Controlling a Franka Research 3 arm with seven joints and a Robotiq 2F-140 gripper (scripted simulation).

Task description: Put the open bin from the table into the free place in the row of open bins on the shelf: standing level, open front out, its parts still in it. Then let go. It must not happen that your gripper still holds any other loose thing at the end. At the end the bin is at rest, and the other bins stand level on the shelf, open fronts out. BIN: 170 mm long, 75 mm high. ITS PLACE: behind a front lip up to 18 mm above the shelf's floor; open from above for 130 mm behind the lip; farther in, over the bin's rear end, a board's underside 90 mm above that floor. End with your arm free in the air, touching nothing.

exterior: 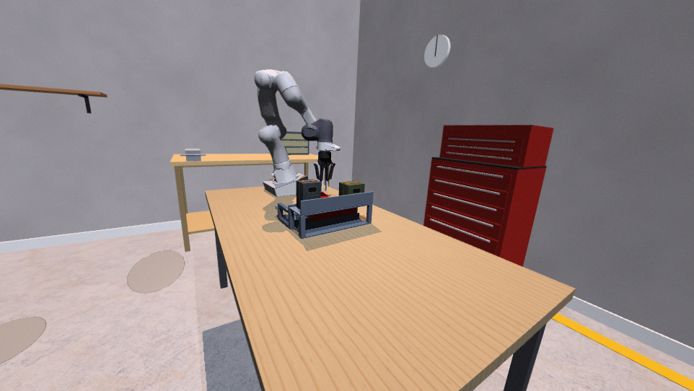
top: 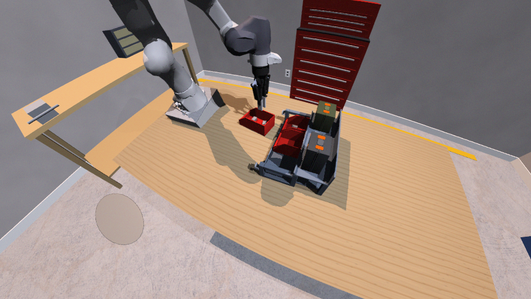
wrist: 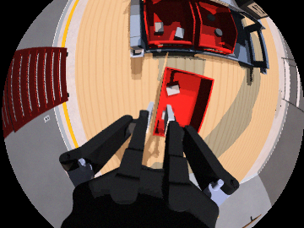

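The gripper (wrist: 160, 116) is nearly closed, its fingertips just above the far wall (top view) of the red open bin (wrist: 192, 100), one on each side of its line. Small grey parts are seen inside.

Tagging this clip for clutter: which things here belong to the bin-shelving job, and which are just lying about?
Job: red bin on the table, parts inside; gripper, narrowly open over its wall; grey shelf; two red bins on it.
Lying about: green case and dark case atop the shelf; red tool chest; side table; wall clock.
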